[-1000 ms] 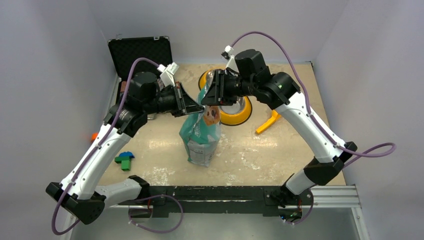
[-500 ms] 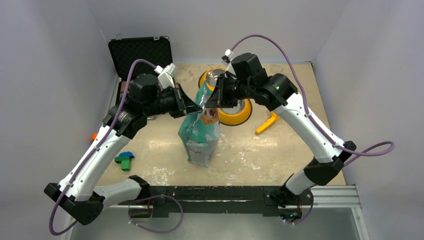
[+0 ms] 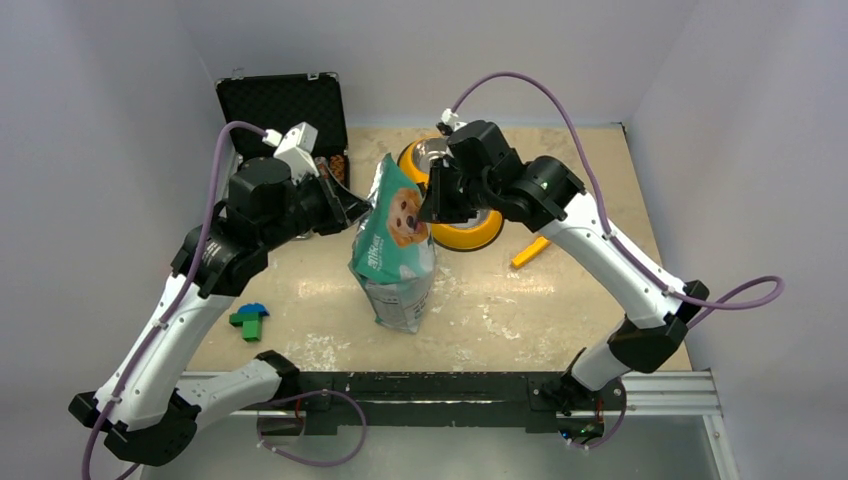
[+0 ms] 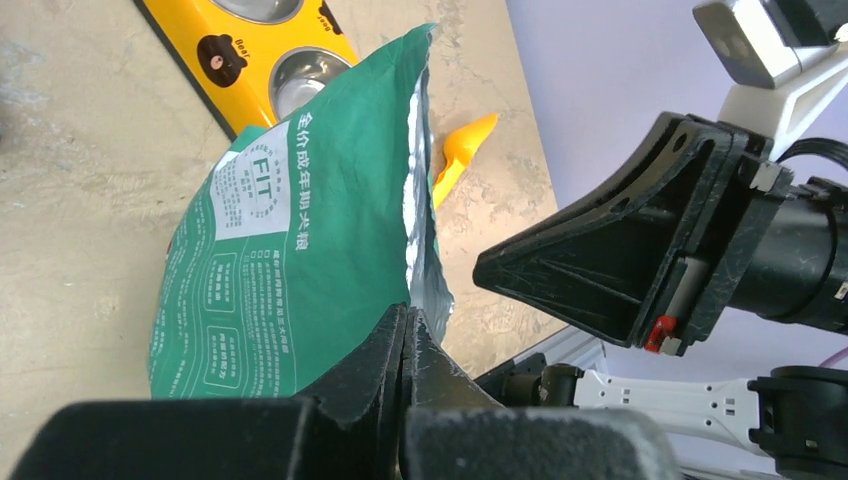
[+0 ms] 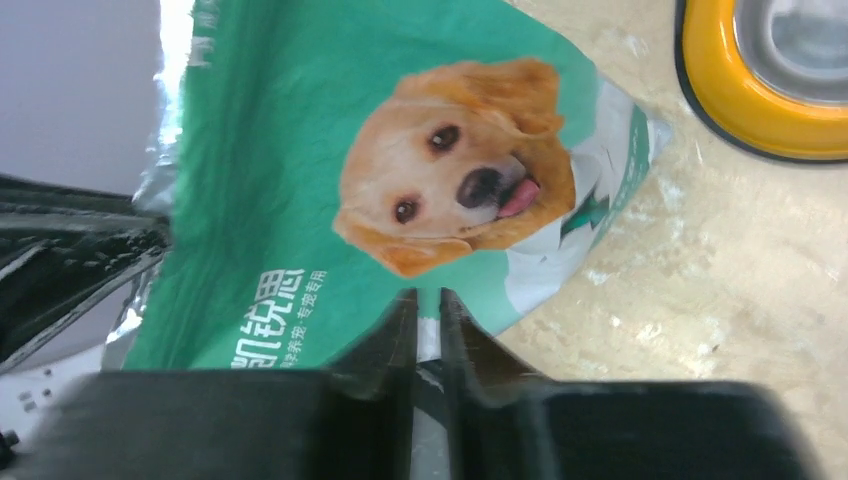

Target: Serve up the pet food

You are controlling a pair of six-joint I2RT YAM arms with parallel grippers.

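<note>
Looks soft, crinkly, bottom-heavy: pet food hidden inside the teal pouch (image 3: 395, 255) standing just beside the yellow feeder (image 3: 470, 241), best taken at its slick top edge, pinched there from both sides by left claw (image 4: 405, 325) and right claw (image 5: 428, 305).

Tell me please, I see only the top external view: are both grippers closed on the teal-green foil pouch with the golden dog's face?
Observer: The left wrist view shows the left gripper shut on the teal-green pouch at its silver-lined edge.
Operator: And the right one?
Observer: In the right wrist view the right gripper is slightly open by its printed front.
Operator: Is food in the yellow plastic feeder?
Observer: Its steel bowl looks empty in the left wrist view.
</note>
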